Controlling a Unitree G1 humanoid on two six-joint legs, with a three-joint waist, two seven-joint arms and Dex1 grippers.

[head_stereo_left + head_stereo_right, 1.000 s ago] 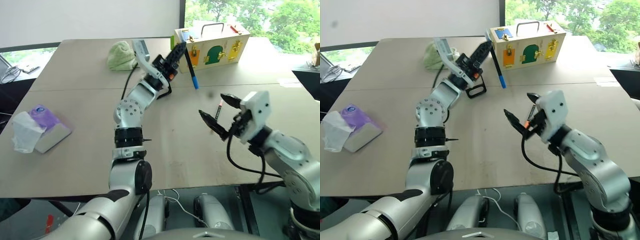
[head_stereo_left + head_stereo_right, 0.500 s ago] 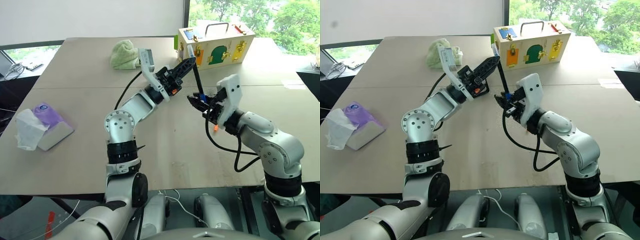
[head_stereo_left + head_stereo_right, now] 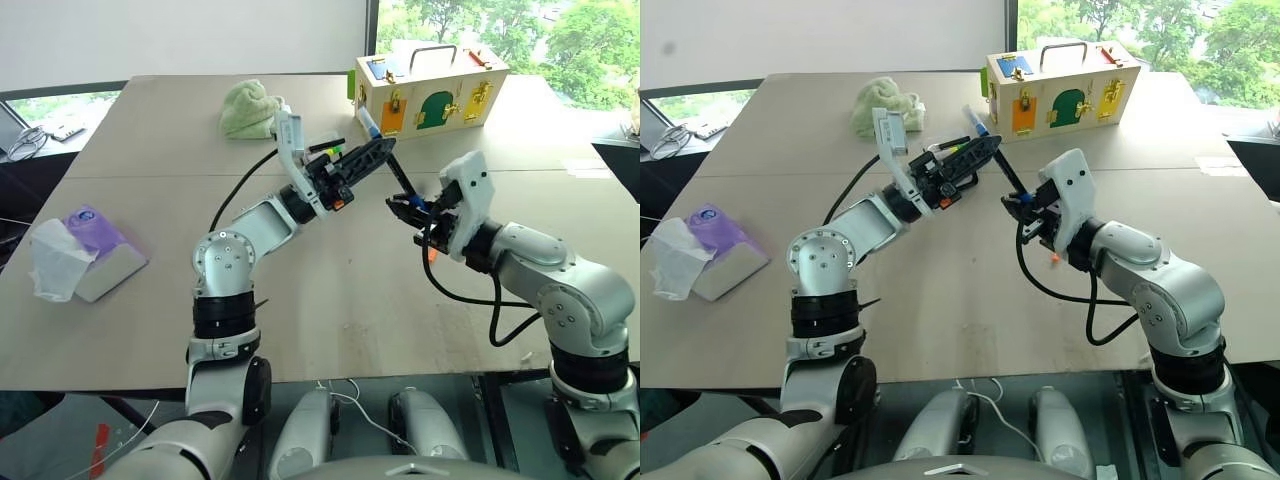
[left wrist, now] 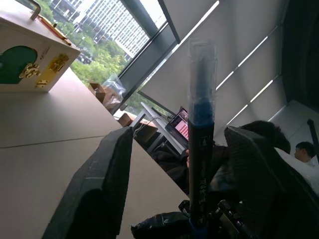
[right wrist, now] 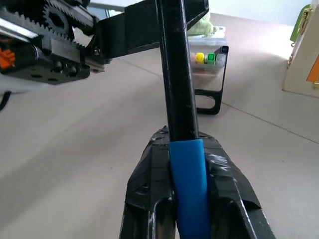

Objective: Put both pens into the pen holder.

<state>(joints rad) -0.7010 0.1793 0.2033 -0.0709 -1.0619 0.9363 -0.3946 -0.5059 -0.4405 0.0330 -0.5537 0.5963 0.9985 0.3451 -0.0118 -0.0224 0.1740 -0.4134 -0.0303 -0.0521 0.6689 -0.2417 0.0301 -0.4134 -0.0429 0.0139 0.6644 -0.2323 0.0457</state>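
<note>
The blue-capped pen [image 3: 392, 165] slants up in the air above the table's middle. My right gripper [image 3: 405, 207] is shut on its blue lower end [image 5: 187, 184]. My left gripper [image 3: 373, 152] is open around the barrel, and its fingers [image 4: 102, 184] stand apart from the pen [image 4: 201, 129] on both sides. An orange end of the other pen [image 3: 432, 253] shows on the table under my right wrist; the rest is hidden. The pen holder [image 5: 209, 74], a black frame with a clear top tray, stands on the table behind the left gripper.
A wooden latch box [image 3: 430, 85] with a handle stands at the back right. A green cloth [image 3: 245, 108] lies at the back. At the table's left edge sits a tissue pack [image 3: 85, 245].
The right gripper came in from the right and shut on the blue pen's lower end. The left gripper then opened off the barrel and drew back a little.
</note>
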